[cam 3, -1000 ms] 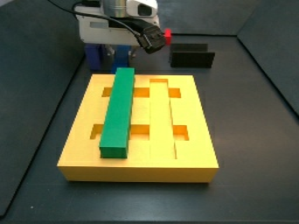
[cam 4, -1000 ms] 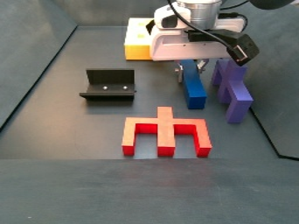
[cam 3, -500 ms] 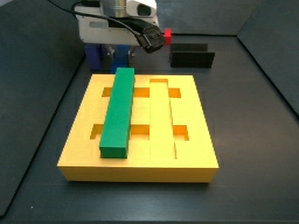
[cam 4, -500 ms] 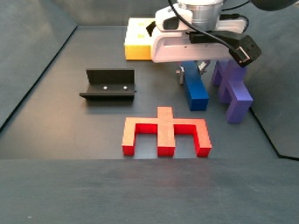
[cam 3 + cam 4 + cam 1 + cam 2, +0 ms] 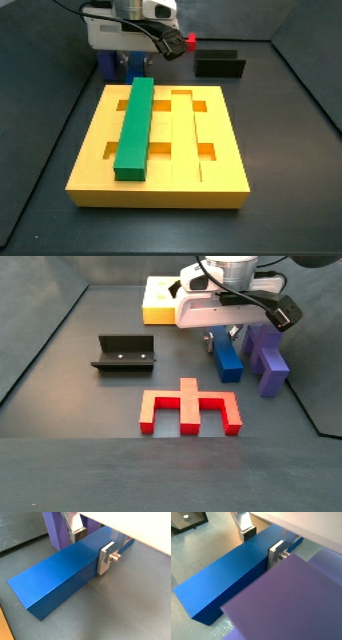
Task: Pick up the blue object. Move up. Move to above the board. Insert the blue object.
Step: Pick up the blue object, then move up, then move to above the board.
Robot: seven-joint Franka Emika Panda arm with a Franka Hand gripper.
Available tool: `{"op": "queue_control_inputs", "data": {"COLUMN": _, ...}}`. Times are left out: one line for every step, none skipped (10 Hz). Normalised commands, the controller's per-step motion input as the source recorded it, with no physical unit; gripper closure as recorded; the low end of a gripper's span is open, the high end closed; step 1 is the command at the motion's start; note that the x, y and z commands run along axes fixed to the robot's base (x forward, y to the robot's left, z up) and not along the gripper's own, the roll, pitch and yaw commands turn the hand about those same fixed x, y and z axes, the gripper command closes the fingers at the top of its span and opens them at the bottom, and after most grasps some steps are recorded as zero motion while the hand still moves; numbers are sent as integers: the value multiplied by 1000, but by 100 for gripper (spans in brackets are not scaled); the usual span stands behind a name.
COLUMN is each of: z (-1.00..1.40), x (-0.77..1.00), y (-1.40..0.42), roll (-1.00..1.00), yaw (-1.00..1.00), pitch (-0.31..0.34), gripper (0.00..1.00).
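The blue object [image 5: 225, 359] is a long blue bar lying on the floor; it fills both wrist views [image 5: 63, 574] [image 5: 228, 582]. In a side view only its end [image 5: 111, 68] shows behind the board. My gripper [image 5: 221, 340] is down over the bar's middle, also seen in both wrist views [image 5: 91, 542] [image 5: 261, 542]. Its silver fingers [image 5: 107, 558] [image 5: 276, 554] stand on either side of the bar, pressed against it. The yellow board [image 5: 214, 150] carries a green bar [image 5: 135, 125] in one groove; a corner of the board shows in a side view [image 5: 158, 301].
A purple notched block [image 5: 267, 361] stands right beside the blue bar and shows in both wrist views [image 5: 57, 529] [image 5: 298, 602]. A red comb-shaped piece [image 5: 190, 408] lies in front. The fixture [image 5: 124, 353] [image 5: 219, 64] stands apart from the gripper.
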Motion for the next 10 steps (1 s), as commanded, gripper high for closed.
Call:
{"op": "queue_control_inputs", "data": {"z": 0, "x": 0, "y": 0, "roll": 0, "yaw": 0, "pitch": 0, "gripper": 100}}
{"op": "queue_control_inputs", "data": {"z": 0, "x": 0, "y": 0, "roll": 0, "yaw": 0, "pitch": 0, "gripper": 100}}
{"op": "queue_control_inputs", "data": {"z": 833, "x": 0, "y": 0, "roll": 0, "yaw": 0, "pitch": 0, "gripper": 100}}
{"op": "queue_control_inputs", "data": {"z": 822, "x": -10, "y": 20, "roll": -5, "yaw": 30, "pitch": 6, "gripper": 100}}
{"op": "queue_control_inputs", "data": {"z": 673, "x": -55, "y": 31, "roll": 3, "yaw": 32, "pitch": 40, "gripper": 100}}
{"op": "queue_control_inputs", "data": {"z": 393, "x": -40, "y": 21, "roll": 22, "yaw": 15, "pitch": 21, "gripper": 100}}
{"op": "queue_control_inputs", "data": {"z": 1400, "x": 0, "y": 0, "roll": 0, "yaw": 0, "pitch": 0, "gripper": 100}}
{"op": "queue_control_inputs", "data": {"z": 1400, "x": 0, "y": -3, "roll": 6, "yaw": -8, "pitch": 17, "gripper": 100}}
{"op": "queue_control_inputs", "data": {"z": 1400, "x": -28, "y": 4, "roll": 39, "yaw": -1, "pitch": 27, "gripper": 100}}
{"op": "queue_control_inputs", "data": {"z": 1400, "x": -15, "y": -1, "roll": 44, "yaw": 1, "pitch": 18, "gripper": 100}}
